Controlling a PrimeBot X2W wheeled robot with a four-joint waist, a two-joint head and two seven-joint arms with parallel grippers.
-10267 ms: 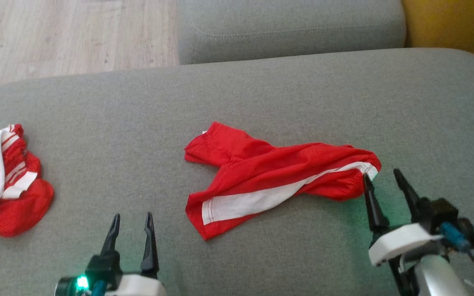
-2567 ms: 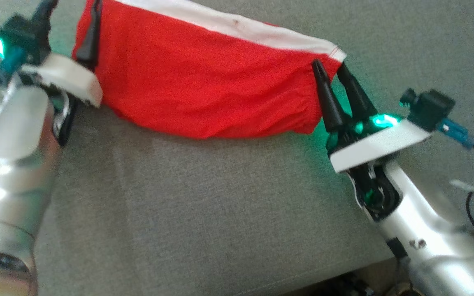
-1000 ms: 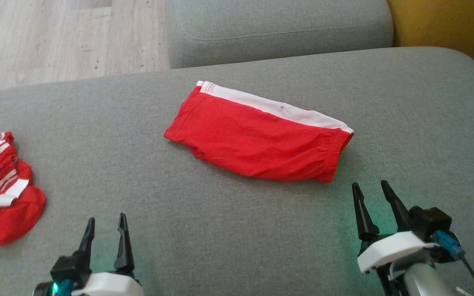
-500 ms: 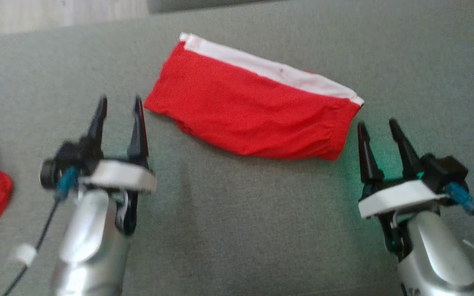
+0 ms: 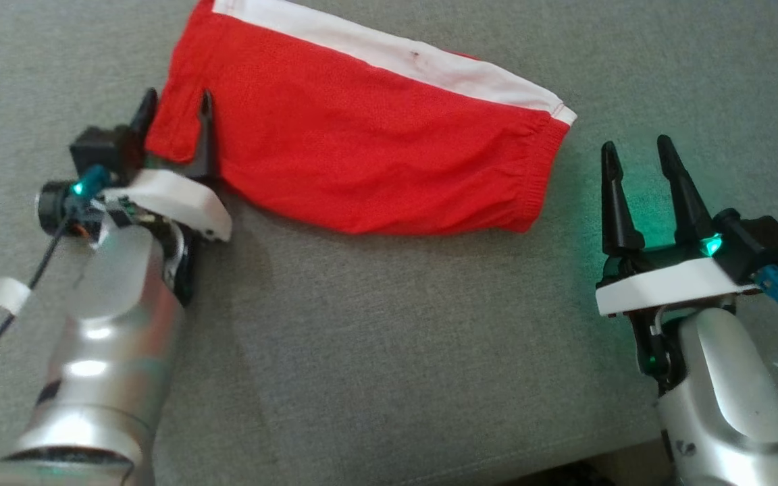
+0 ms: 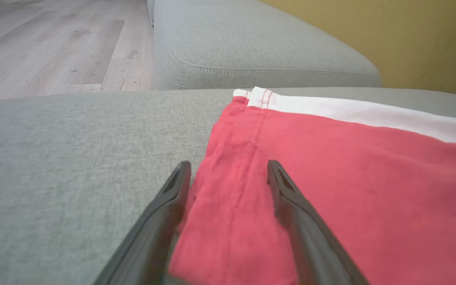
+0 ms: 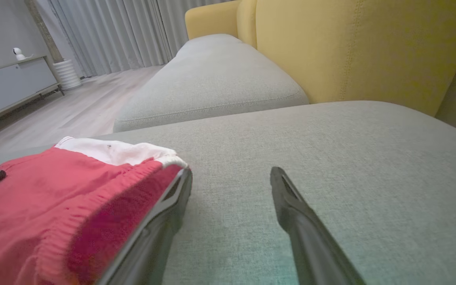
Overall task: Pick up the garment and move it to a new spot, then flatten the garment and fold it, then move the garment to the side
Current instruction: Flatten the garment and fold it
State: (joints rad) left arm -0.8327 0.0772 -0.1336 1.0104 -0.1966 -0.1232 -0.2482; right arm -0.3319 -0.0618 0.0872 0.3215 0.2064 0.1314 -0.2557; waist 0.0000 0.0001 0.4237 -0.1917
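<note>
The garment is a pair of red shorts with a white side stripe, lying folded flat on the grey cushion. My left gripper is open and straddles the garment's near left corner: one finger lies on the red cloth, the other just off its edge. In the left wrist view the garment runs between the two dark fingers of my left gripper. My right gripper is open on bare cushion, just right of the elastic waistband end. In the right wrist view, the garment lies left of my right gripper.
A second grey cushion lies beyond the one I work on, with a yellow sofa back to the right. Wooden floor lies past the cushion's far left edge. The cushion's near edge is close below my right arm.
The head camera has tilted down and closer. My left gripper has moved forward onto the garment's left corner. My right gripper has advanced alongside the waistband end. Both stay open.
</note>
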